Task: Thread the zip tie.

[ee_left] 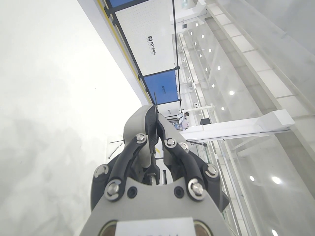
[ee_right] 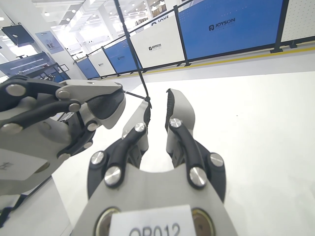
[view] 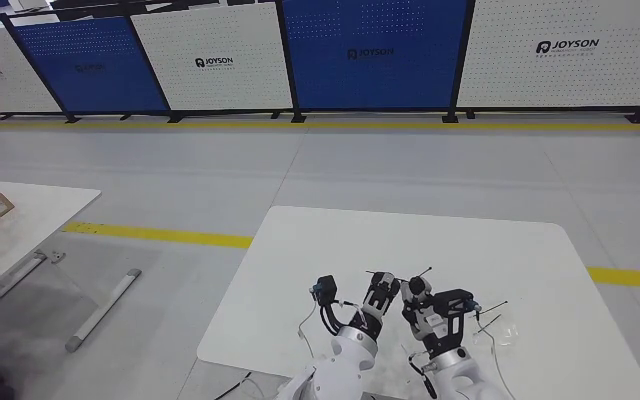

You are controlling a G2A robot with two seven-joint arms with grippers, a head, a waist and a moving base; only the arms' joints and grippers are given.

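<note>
The left end effector (ee_left: 157, 117) is pinching the black zip tie (ee_right: 128, 37) above the tabletop (ee_right: 246, 124); the right end effector (ee_right: 158, 100) is gaping beside its head; threading is seemingly beginning, pull-through remaining.

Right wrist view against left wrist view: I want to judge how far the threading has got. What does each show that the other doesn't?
Right wrist view: the right gripper open, with a second zip tie's strap running long and upward from the held tie's head close by.
Left wrist view: the strap edge-on in the left gripper, a short tip poking past it, and loose ties lying on the table.
Both: the left gripper shut on the zip tie, above the white table.
</note>
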